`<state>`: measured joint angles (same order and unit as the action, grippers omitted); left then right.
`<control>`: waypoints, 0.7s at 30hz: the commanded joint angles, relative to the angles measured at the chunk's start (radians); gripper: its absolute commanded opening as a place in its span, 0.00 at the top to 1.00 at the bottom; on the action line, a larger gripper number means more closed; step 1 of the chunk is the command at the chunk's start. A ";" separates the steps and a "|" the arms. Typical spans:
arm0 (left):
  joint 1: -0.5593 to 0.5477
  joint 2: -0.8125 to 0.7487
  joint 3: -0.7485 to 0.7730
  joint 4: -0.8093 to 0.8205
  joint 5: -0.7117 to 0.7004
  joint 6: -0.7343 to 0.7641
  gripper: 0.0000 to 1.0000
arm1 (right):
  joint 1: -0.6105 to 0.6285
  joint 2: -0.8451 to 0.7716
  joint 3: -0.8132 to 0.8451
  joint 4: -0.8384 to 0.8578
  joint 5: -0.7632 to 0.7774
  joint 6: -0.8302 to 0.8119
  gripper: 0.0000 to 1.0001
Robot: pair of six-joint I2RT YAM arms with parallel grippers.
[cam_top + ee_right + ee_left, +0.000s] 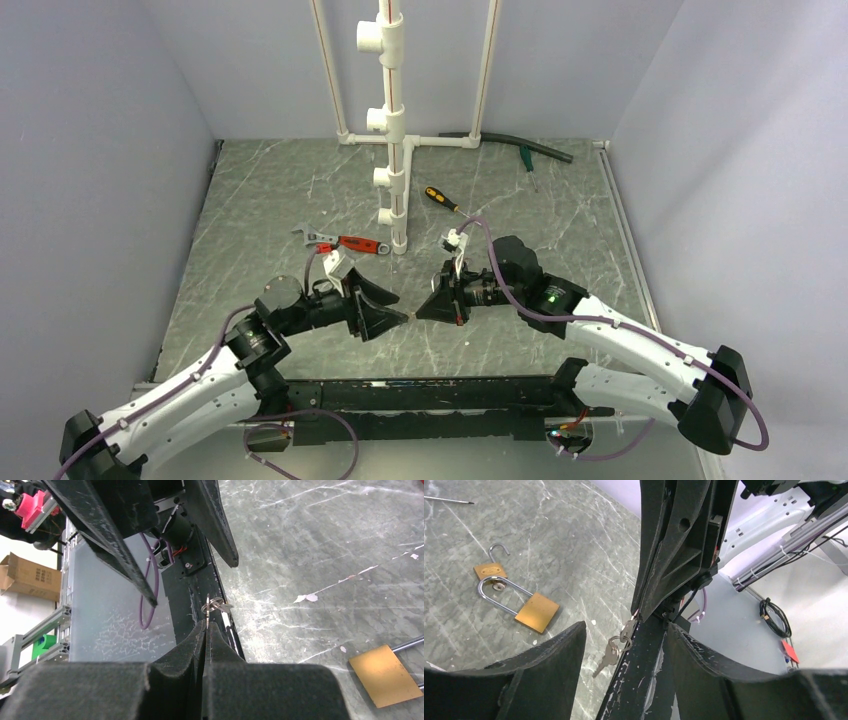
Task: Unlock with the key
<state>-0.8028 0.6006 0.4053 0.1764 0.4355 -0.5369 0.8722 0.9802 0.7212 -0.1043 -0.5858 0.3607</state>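
Two grippers tip to tip: key handover, seemingly.
Right gripper [206, 630] clamps the key [208, 607] in the air; left gripper [390, 318] gapes open around it. Next: carry it to the brass padlock [536, 611], aligning with its keyhole.

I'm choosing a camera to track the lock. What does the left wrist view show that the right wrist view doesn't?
Left wrist only: the small brass padlock with its shackle open, and the larger brass padlock's steel shackle loop. Right wrist only: a brown cardboard box off the table. Shared: the tiny silver-grey metal key pinched in the right jaws, and the larger padlock's body.
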 commanded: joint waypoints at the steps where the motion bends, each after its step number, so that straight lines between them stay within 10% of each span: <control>1: -0.003 0.033 -0.022 0.113 0.072 -0.008 0.38 | 0.003 -0.008 0.049 0.052 -0.042 -0.013 1.00; 21: -0.003 0.128 -0.040 0.225 0.157 -0.054 0.60 | 0.003 0.004 0.061 0.066 -0.009 -0.005 1.00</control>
<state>-0.8028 0.7284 0.3752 0.3481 0.5690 -0.5724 0.8722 0.9852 0.7364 -0.0959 -0.6060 0.3614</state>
